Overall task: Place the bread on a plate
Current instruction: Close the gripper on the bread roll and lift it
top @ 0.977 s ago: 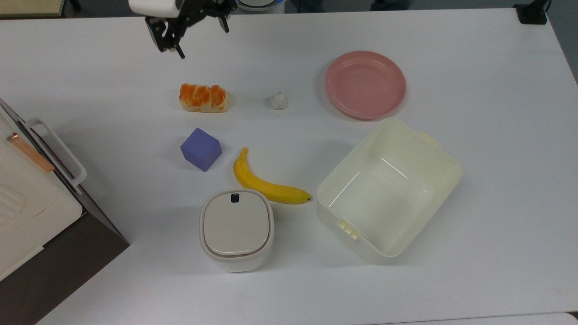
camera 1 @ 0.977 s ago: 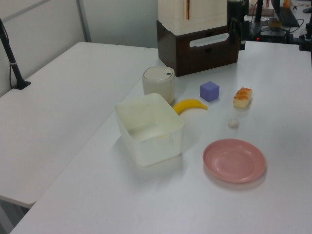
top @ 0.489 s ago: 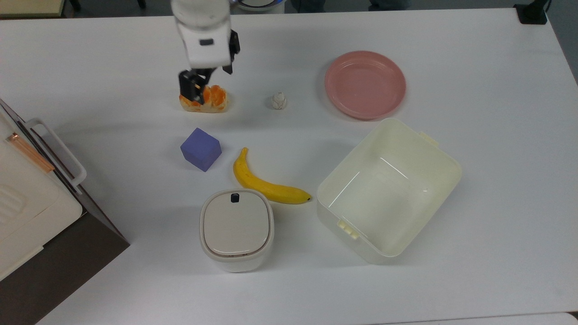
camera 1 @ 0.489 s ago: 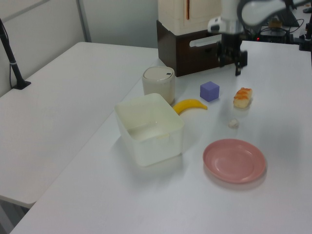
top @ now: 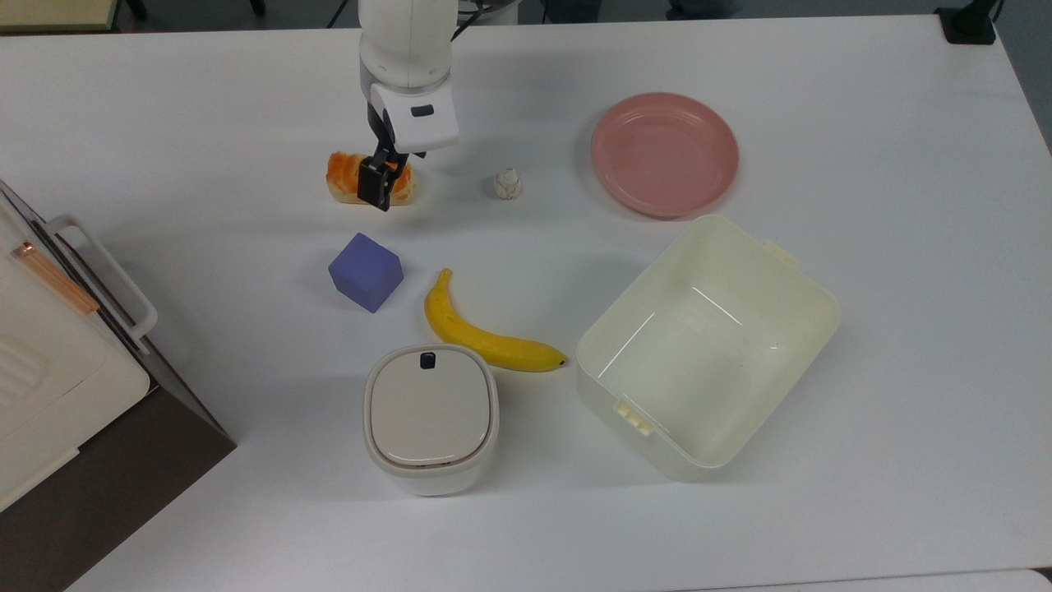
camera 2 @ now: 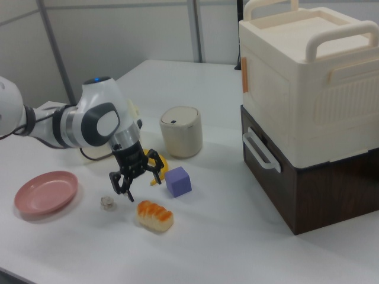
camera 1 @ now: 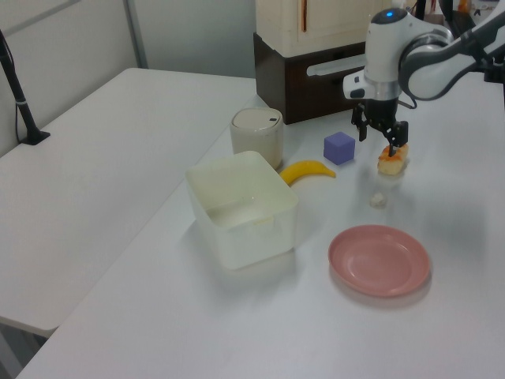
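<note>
The gripper [camera 2: 138,177] has its fingers [camera 2: 127,193] spread wide, holding nothing, poised just above the bread [camera 2: 155,216]. In the top view the bread [top: 349,178] lies on the table [top: 863,107]. At 3 o'clock from it sits a small white ball [top: 508,183], and further that way the pink plate [top: 664,154]; a purple cube [top: 366,271] lies at 6 o'clock, a banana [top: 485,331] at 5. Half a second ago the gripper hung much higher.
</note>
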{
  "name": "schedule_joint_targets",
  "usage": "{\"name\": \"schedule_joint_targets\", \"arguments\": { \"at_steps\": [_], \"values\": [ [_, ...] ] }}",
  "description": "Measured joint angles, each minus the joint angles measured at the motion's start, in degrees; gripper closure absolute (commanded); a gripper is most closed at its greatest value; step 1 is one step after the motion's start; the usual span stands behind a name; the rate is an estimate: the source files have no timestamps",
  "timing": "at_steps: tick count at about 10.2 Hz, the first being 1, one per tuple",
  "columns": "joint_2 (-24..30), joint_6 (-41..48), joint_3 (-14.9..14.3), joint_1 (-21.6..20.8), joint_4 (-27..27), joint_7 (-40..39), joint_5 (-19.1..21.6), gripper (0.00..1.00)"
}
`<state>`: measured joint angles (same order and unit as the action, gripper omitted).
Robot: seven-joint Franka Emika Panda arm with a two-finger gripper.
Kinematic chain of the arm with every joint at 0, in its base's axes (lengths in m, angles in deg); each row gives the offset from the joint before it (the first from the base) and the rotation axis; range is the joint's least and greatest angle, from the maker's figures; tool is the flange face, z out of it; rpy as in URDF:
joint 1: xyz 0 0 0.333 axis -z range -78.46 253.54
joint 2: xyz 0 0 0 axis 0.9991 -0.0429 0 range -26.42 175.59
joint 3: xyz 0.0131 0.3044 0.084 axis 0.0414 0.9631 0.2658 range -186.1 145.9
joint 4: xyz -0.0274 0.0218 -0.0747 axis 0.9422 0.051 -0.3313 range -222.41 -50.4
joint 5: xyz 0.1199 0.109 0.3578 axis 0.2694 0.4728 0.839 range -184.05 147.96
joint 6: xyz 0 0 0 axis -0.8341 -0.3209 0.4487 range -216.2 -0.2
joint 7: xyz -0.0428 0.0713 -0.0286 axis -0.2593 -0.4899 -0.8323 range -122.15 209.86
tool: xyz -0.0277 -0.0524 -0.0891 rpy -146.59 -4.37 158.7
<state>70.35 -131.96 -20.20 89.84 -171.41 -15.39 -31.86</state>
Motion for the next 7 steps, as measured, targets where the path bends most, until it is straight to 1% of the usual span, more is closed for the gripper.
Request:
{"name": "schedule_joint_targets", "arguments": {
  "at_steps": [2,3,4,5,6,7],
  "values": [
    [-0.3,-2.0,-0.3,2.2,-2.4,-3.2,-3.0,0.01],
    [-0.6,-2.2,-0.4,3.5,-2.7,-5.1,-3.9,0.06],
    [-1.4,-2.2,-0.4,3.7,-2.8,-5.6,-4.9,0.18],
    [-2.5,-2.2,-0.4,3.7,-2.9,-5.7,-6.4,0.25],
    [-3.5,-2.2,-0.4,3.7,-2.9,-5.6,-7.1,0.28],
    [-4.2,-2.2,-0.4,3.7,-2.9,-5.6,-7.2,0.35]
  ]
}}
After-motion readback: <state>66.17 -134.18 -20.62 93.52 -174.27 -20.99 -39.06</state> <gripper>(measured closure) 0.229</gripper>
